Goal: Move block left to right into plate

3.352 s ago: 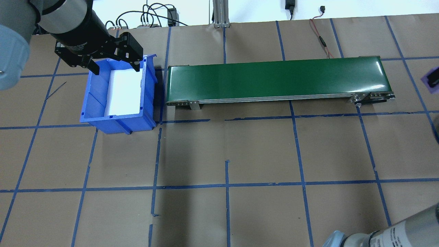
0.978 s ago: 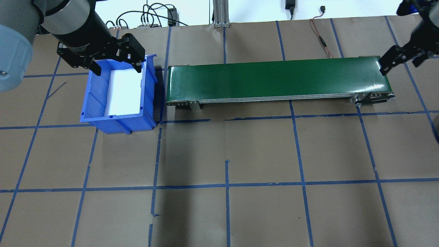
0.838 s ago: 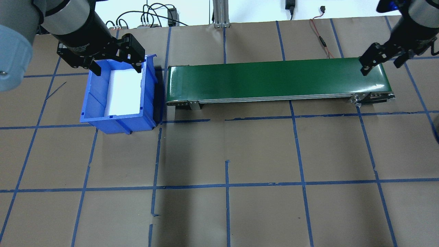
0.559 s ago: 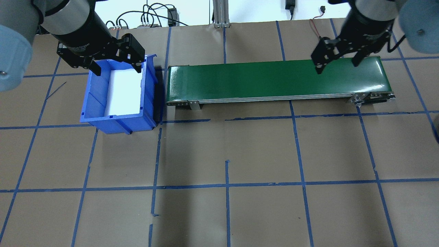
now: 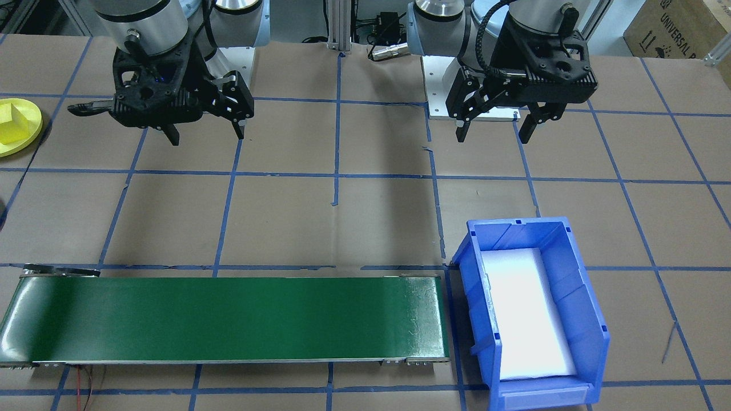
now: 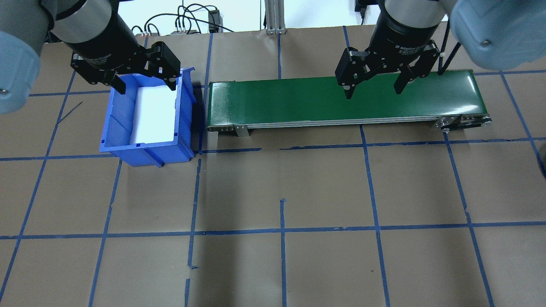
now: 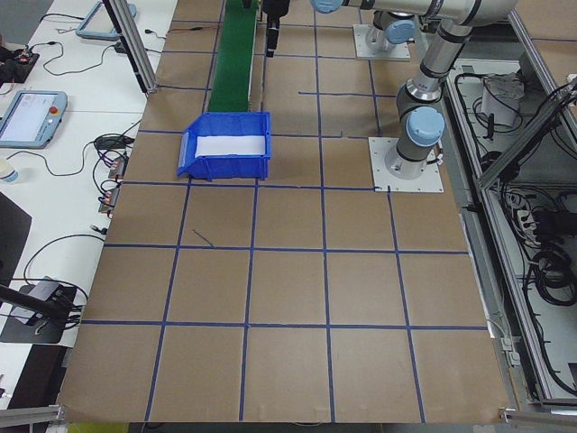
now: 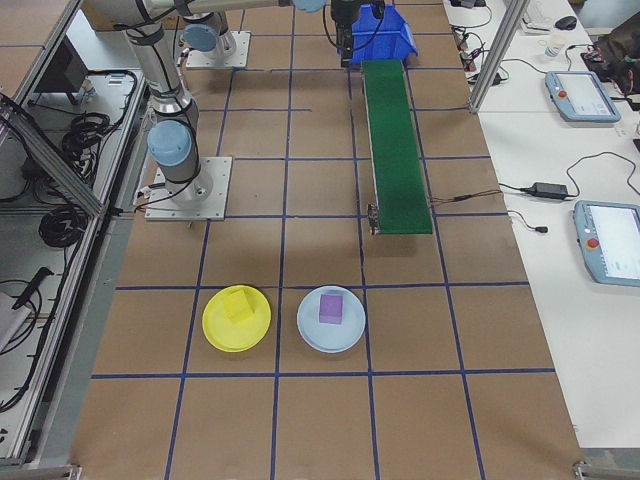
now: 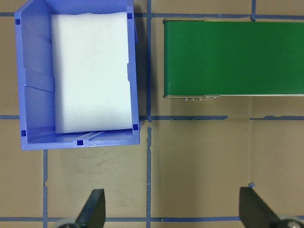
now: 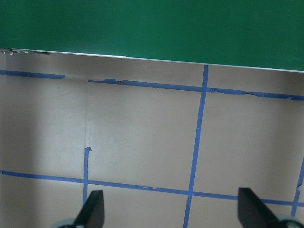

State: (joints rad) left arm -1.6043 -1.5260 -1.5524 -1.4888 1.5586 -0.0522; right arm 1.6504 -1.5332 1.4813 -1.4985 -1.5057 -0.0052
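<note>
Your right gripper (image 6: 372,89) has swung inward over the table beside the green conveyor (image 6: 341,100), jaws apart and empty like the left gripper (image 6: 143,83), since the yellow block (image 8: 236,306) already sits in the yellow plate (image 8: 218,335).

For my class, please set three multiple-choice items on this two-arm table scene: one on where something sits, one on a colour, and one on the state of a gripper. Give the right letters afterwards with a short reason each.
1. Where is the yellow block?
A. in the blue bin
B. on the yellow plate
C. on the green conveyor belt

2. What colour is the block on the pale blue plate?
A. purple
B. red
C. green

3. What is the right gripper's state?
A. shut on a block
B. shut, empty
C. open, empty

Answers:
1 B: the yellow block sits on the yellow plate.
2 A: a purple block lies on the pale blue plate.
3 C: the right gripper has its fingers spread with nothing between them.
</note>
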